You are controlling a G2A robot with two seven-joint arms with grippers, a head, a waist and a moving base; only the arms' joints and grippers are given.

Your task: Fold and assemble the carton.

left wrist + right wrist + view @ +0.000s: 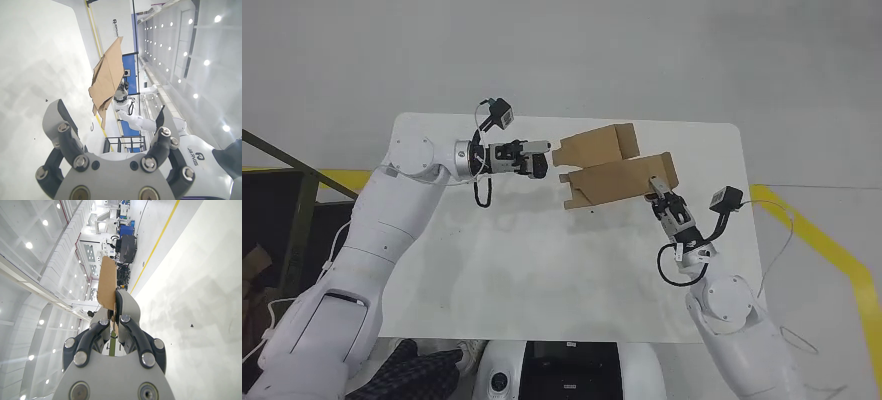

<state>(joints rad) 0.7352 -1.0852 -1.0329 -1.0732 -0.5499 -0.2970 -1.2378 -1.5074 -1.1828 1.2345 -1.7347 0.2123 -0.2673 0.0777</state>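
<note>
A flattened brown carton (614, 166) with its flaps spread is held above the white table (532, 270), near the back. My right gripper (656, 190) is shut on the carton's edge nearest that arm; in the right wrist view the cardboard (107, 283) sticks out from between the pinched fingers (126, 302) of the gripper (114, 308). My left gripper (545, 161) hangs just beside the carton's opposite end, open and holding nothing. In the left wrist view the carton (107, 75) floats beyond that open gripper (111, 106), clear of its fingertips (63, 111).
The table's front and middle are bare white surface. A dark metal railing (287, 195) stands beside the table on the left arm's side. A yellow floor line (817, 235) runs past the other side.
</note>
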